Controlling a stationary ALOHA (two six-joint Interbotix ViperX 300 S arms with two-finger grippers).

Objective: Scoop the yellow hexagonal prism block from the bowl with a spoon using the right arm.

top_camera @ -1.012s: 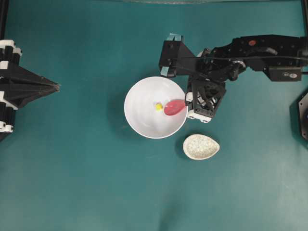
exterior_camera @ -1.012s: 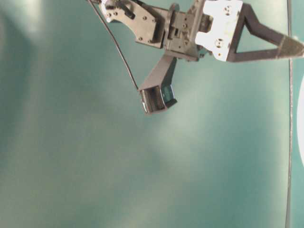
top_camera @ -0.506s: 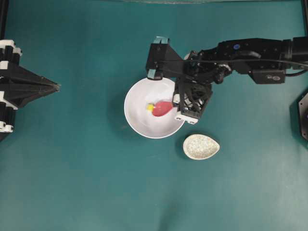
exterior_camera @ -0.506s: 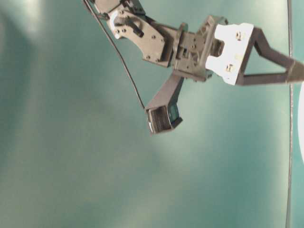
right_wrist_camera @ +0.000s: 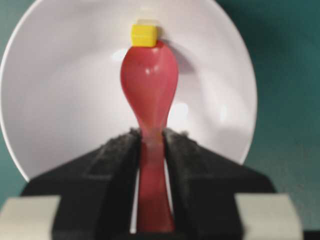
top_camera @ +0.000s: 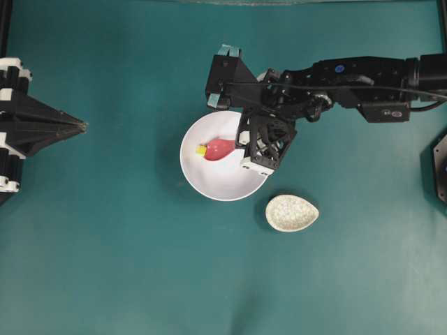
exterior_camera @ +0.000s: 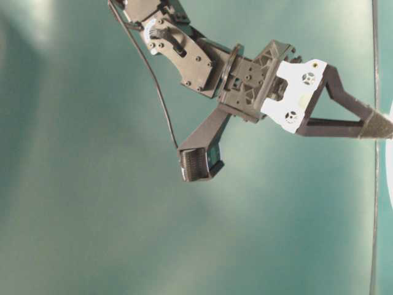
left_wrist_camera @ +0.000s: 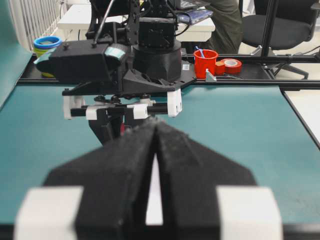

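Note:
The white bowl (top_camera: 218, 183) sits mid-table. My right gripper (top_camera: 241, 142) is shut on the handle of the pink-red spoon (top_camera: 220, 149), whose head lies inside the bowl pointing left. In the right wrist view the fingers (right_wrist_camera: 120, 150) clamp the spoon (right_wrist_camera: 149, 82) handle over the bowl (right_wrist_camera: 60, 95). The yellow hexagonal prism block (right_wrist_camera: 144, 35) rests against the spoon's tip on the bowl's sloping wall. From overhead the block (top_camera: 200, 150) is near the bowl's left side. My left gripper (top_camera: 82, 126) is shut and empty at the far left, away from the bowl.
A small speckled beige teardrop dish (top_camera: 292, 213) lies just right of and below the bowl. The right arm (top_camera: 349, 77) stretches in from the right edge. In the table-level view its gripper (exterior_camera: 376, 126) points right and slightly down.
The right gripper has moved left across the bowl with the spoon. The spoon's tip has pushed the yellow block from the bowl's middle towards its left wall. The left arm has not moved.

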